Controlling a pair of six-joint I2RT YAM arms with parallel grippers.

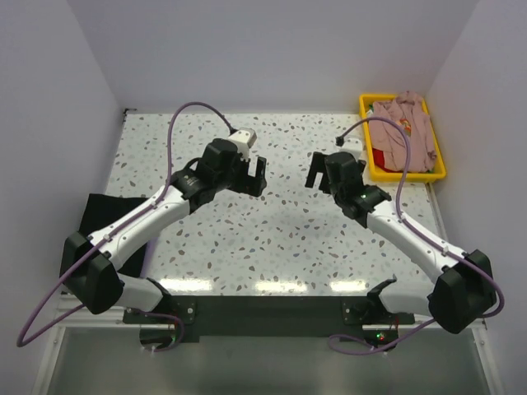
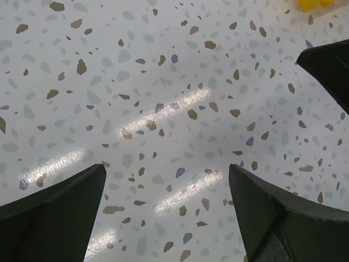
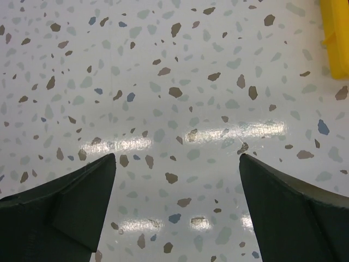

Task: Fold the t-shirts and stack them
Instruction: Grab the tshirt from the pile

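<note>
at far right, yellow tray holds pink t-shirt (over red t-shirt).

No legible txt; shirt print seems too small.

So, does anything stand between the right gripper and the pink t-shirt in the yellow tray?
Nothing visible does. Only bare table lies between the open right gripper and the yellow tray, where the pink t-shirt lies on top, uncovered.
</note>
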